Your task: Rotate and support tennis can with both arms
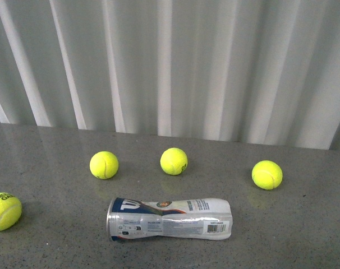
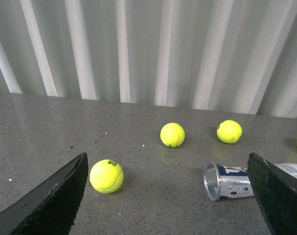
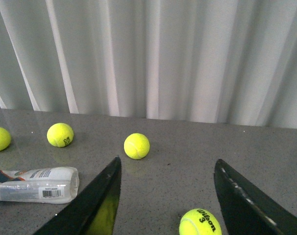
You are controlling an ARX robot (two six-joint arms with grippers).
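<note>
Can (image 1: 169, 219) lying flat on grey table (image 1: 304, 235), shiny rim end to the left, barcode facing the front. Row of three balls (image 1: 174, 161) behind it, well apart. One more ball (image 1: 3, 211) far off to the left. Left gripper (image 2: 167, 156) wide open, holding nothing; can partly hidden behind one finger (image 2: 278, 196). Right gripper (image 3: 168, 161) wide open too, holding nothing; another ball (image 3: 200, 223) seen on the table between its fingers. Can off to one side of it.
</note>
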